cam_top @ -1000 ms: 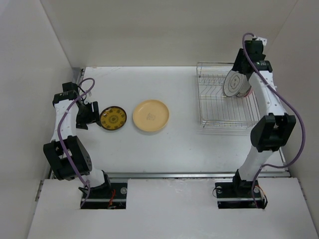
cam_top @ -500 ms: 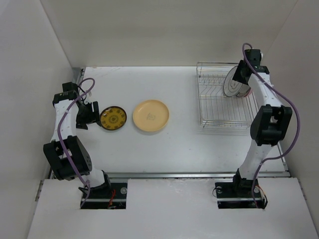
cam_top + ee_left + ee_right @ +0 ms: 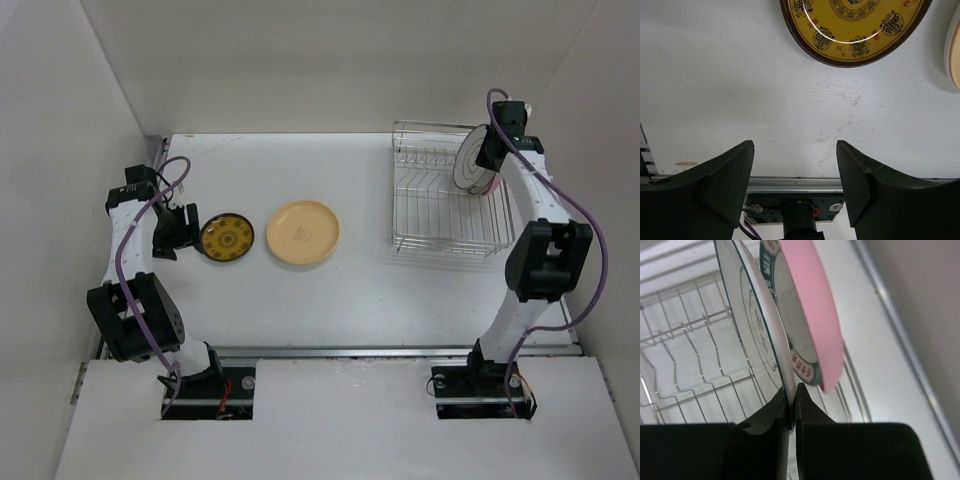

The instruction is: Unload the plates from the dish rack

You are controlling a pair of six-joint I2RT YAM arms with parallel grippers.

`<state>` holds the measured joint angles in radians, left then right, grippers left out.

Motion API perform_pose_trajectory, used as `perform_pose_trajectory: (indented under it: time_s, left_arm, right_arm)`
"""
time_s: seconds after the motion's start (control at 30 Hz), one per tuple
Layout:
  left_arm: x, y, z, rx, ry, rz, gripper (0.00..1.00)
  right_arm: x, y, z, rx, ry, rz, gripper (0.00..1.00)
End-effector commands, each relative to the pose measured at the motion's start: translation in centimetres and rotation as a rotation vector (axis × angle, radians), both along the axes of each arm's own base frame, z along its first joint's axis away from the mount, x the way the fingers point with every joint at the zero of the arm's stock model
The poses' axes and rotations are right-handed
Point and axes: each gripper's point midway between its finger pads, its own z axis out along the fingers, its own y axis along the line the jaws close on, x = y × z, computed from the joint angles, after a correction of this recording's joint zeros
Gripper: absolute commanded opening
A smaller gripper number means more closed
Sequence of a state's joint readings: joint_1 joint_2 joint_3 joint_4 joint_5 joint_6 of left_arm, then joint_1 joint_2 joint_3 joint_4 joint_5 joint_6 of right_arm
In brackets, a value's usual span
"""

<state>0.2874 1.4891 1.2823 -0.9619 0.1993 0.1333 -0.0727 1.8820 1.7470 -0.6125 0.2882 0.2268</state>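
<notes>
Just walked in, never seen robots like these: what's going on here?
Two robot arms are emptying a dish rack. The right arm has its jaws shut on the rim of an upright white dark-rimmed plate at the rack, with a teal-lettered plate and a pink plate beside it. The left arm hovers, jaws open, by a yellow-and-black plate lying flat on the table near a tan plate.

Yellow, tan, pink, white
Yellow plate (image 3: 227, 237) with dark rim and black medallions at nine o'clock; plain tan plate (image 3: 302, 233) centre; silver rack (image 3: 430, 205) at two o'clock: dark-edged white plate (image 3: 752, 325), pink plate (image 3: 812, 315).
</notes>
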Motion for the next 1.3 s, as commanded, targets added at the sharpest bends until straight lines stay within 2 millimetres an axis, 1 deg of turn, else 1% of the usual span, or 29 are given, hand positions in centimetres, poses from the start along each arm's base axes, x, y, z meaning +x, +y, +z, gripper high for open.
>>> perform_pose_trajectory:
  time_s: [0.0,0.07,0.1,0.13,0.17,0.2,0.23,0.27,0.3,0.37,0.4,0.43,0.47,0.5,0.57,0.6,0.63,0.67,0.73,0.77,0.8,0.87,0.9,1.0,1.03,1.1,1.13,1.2,1.27]
  left_arm:
    - [-0.6,-0.5,0.0,-0.022,0.01,-0.016,0.64]
    - [-0.6,-0.5,0.0,-0.022,0.01,-0.016,0.64]
    - [-0.6,-0.5,0.0,-0.022,0.01,-0.016,0.64]
    - [-0.6,-0.5,0.0,-0.022,0.01,-0.016,0.64]
    - [-0.6,-0.5,0.0,-0.022,0.01,-0.016,0.64]
    - [-0.6,-0.5,0.0,-0.022,0.01,-0.016,0.64]
    - [-0.6,-0.5,0.0,-0.022,0.01,-0.016,0.64]
    - [-0.6,-0.5,0.0,-0.022,0.01,-0.016,0.64]
    - [-0.6,-0.5,0.0,-0.022,0.01,-0.016,0.64]
    - [-0.6,-0.5,0.0,-0.022,0.01,-0.016,0.64]
    - [-0.6,-0.5,0.0,-0.022,0.01,-0.016,0.64]
    - [-0.6,-0.5,0.0,-0.022,0.01,-0.016,0.64]
    - [-0.8,-0.6,0.0,-0.024,0.018,-0.016,0.64]
    - [-0.8,-0.6,-0.2,-0.027,0.027,-0.016,0.64]
    - [-0.8,-0.6,-0.2,-0.027,0.027,-0.016,0.64]
    - [-0.8,-0.6,-0.2,-0.027,0.027,-0.016,0.64]
    - [-0.8,-0.6,-0.5,-0.03,0.036,-0.016,0.64]
    - [-0.8,-0.6,-0.5,-0.03,0.036,-0.016,0.64]
    - [-0.8,-0.6,-0.5,-0.03,0.036,-0.016,0.64]
    - [-0.8,-0.6,-0.5,-0.03,0.036,-0.016,0.64]
    - [-0.8,-0.6,-0.5,-0.03,0.036,-0.016,0.64]
    - [-0.8,-0.6,-0.5,-0.03,0.036,-0.016,0.64]
    - [-0.8,-0.6,-0.5,-0.03,0.036,-0.016,0.64]
    - [-0.8,-0.6,-0.5,-0.03,0.036,-0.016,0.64]
    - [-0.8,-0.6,-0.5,-0.03,0.036,-0.016,0.64]
    - [-0.8,-0.6,-0.5,-0.03,0.036,-0.016,0.64]
    - [-1.0,-0.7,-0.5,-0.032,0.045,-0.016,0.64]
    - [-1.0,-0.6,-0.5,-0.03,0.044,-0.025,0.64]
    - [-1.0,-0.6,-0.5,-0.03,0.044,-0.025,0.64]
  right_arm:
    - [-1.4,2.0,15.5,-0.059,-0.399,0.007,0.0]
    - [-2.6,3.6,18.3,-0.073,-0.457,0.052,0.0]
    - [-3.8,4.5,20.6,-0.076,-0.511,0.073,0.0]
    - [-4.3,5.5,21.5,-0.083,-0.528,0.11,0.0]
    - [-4.7,8.2,21.8,-0.05,-0.541,0.194,0.0]
    - [-5.2,9.7,21.7,-0.026,-0.541,0.251,0.0]
    - [-6.1,11.5,22.4,0.006,-0.561,0.323,0.0]
    - [-7.0,15.4,21.3,0.086,-0.54,0.495,0.0]
    - [-7.4,17.6,20.1,0.133,-0.512,0.587,0.0]
    - [-9.2,21.8,17.0,0.231,-0.421,0.76,0.0]
    - [-11.2,25.6,15.8,0.318,-0.376,0.92,0.0]
    - [-12.3,27.4,11.8,0.378,-0.262,0.981,0.0]
    - [-13.7,29.0,9.6,0.419,-0.19,1.045,0.0]
    - [-16.2,31.8,7.9,0.488,-0.114,1.164,0.0]
    - [-18.8,33.8,2.6,0.536,0.065,1.244,0.0]
    - [-20.4,34.3,0.7,0.54,0.14,1.291,0.0]
    - [-22.2,35.6,-0.5,0.57,0.2,1.349,0.0]
    - [-23.5,36.0,-3.0,0.597,0.281,1.367,0.0]
    - [-26.0,37.0,-4.7,0.642,0.366,1.439,0.0]
    - [-27.2,37.0,-5.8,0.664,0.414,1.455,0.0]
    - [-27.6,37.0,-6.8,0.679,0.443,1.472,0.0]
    - [-29.2,37.6,-7.6,0.715,0.496,1.515,0.0]
    - [-29.2,37.6,-8.1,0.718,0.51,1.509,0.0]
    - [-30.0,37.3,-10.5,0.722,0.606,1.499,0.0]
    - [-29.9,37.1,-12.0,0.714,0.647,1.474,0.0]
    - [-29.4,37.3,-12.8,0.705,0.665,1.461,0.01]
    - [-29.0,37.6,-12.9,0.71,0.668,1.451,0.05]
    - [-29.0,37.6,-14.0,0.716,0.7,1.437,0.15]
    - [-27.9,37.7,-14.5,0.67,0.688,1.408,0.24]
